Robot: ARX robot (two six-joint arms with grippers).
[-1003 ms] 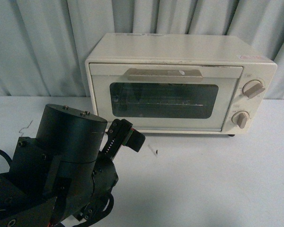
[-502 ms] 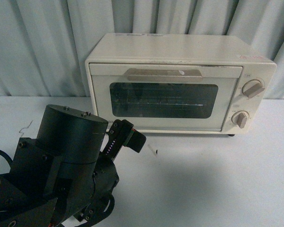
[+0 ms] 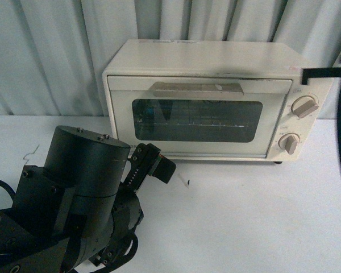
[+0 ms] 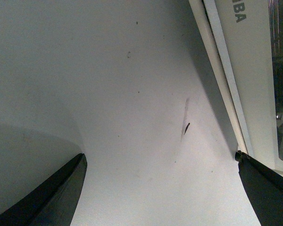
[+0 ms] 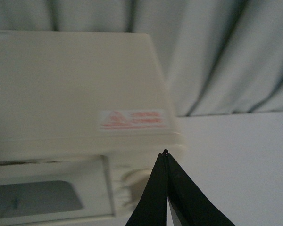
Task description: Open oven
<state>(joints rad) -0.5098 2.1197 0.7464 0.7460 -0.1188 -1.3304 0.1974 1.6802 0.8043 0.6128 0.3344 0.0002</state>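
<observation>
Partly cropped, right pincer (image 5: 166, 155) closed, oven (image 3: 216, 102) shut

The toaster oven (image 3: 216, 60) is cream-white, its window (image 3: 196, 120) dark, handle (image 3: 197, 88) grey-beige, top label (image 5: 132, 119) red-printed; the curtain (image 3: 45, 57) behind the oven is pale blue-grey; table (image 3: 261, 216) white

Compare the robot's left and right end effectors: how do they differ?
Left end effector: fingers spread wide, low over the table beside the oven. Right end effector: fingertips touching, up beside the oven's top corner. Both are dark and hold nothing.
</observation>
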